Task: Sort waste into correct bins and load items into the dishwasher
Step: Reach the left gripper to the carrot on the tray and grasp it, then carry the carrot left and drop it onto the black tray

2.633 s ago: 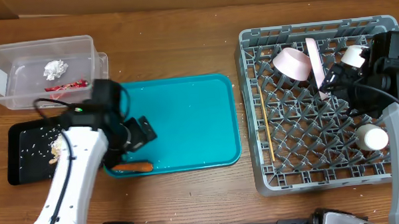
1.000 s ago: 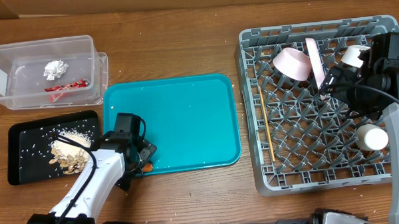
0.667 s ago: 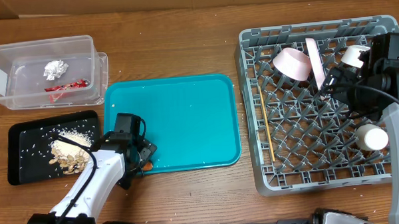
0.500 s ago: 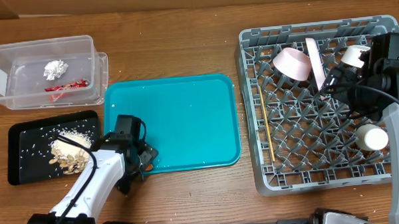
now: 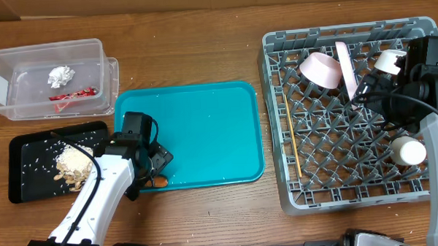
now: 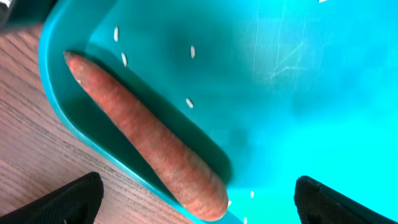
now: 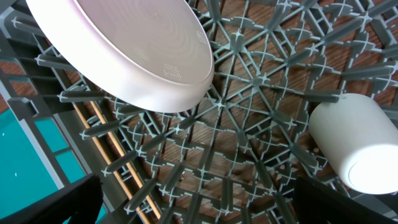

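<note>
The orange carrot [image 6: 143,130] lies against the near-left rim of the teal tray [image 6: 280,74]. My left gripper [image 6: 199,202] hangs open just above it, one finger on each side; the overhead view shows this gripper [image 5: 157,159] above the carrot [image 5: 160,181]. The clear tub [image 5: 7,108] holds the paper ball [image 5: 60,74] and red wrapper [image 5: 73,94]. Nuts and rice [image 5: 70,161] lie in the black tray [image 5: 23,148]. The grey rack [image 5: 352,162] holds a pink bowl [image 5: 318,67], the upright plate [image 5: 344,67], a white cup [image 5: 408,150] and chopsticks [image 5: 293,139]. My right gripper [image 7: 199,199] is open over the rack, holding nothing.
A few rice grains [image 6: 189,102] dot the teal tray [image 5: 205,131]. In the right wrist view the plate [image 7: 124,50] leans at upper left, the white cup [image 7: 354,143] lies at right and the chopsticks [image 7: 106,143] cross the rack's lattice [image 7: 249,118].
The left arm has come down over the carrot. The carrot and the right arm have not moved.
</note>
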You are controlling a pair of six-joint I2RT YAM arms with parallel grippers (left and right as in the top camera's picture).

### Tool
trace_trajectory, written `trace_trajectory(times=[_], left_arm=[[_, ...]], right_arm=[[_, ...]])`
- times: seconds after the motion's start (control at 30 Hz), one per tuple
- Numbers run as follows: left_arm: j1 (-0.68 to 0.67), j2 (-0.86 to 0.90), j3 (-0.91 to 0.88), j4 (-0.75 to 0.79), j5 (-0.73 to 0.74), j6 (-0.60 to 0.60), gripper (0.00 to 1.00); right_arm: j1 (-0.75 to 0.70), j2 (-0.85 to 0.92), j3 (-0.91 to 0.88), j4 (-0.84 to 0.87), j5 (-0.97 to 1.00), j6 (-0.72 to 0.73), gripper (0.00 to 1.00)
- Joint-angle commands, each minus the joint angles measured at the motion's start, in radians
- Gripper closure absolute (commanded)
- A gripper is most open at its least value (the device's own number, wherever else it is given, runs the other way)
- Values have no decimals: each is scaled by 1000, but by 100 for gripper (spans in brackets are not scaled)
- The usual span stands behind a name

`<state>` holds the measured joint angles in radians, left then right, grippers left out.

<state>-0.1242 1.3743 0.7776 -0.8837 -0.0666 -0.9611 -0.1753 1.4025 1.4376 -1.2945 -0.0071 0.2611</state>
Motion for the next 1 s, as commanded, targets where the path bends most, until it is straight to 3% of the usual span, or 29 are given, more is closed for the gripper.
trace_trajectory(times=[0.0,0.2,0.63,0.77,0.83,0.97], left_arm=[[0,-5,-26,39,-50,19,0],[0,51,-82,155,-45,19,0],[0,196,-86,244,-38,16,1],[0,196,-86,275,-39,16,19],[0,196,-86,279,-45,17,37],[0,196,-86,283,-49,21,46]], right_arm=[[-2,-2,14,2,13,-4,0],[-2,-2,14,-9,13,-4,0],[-2,-2,14,-15,13,-4,0],[-2,-2,14,-17,13,-4,0],[-2,-2,14,-17,13,-4,0],[-2,-2,14,-17,13,-4,0]])
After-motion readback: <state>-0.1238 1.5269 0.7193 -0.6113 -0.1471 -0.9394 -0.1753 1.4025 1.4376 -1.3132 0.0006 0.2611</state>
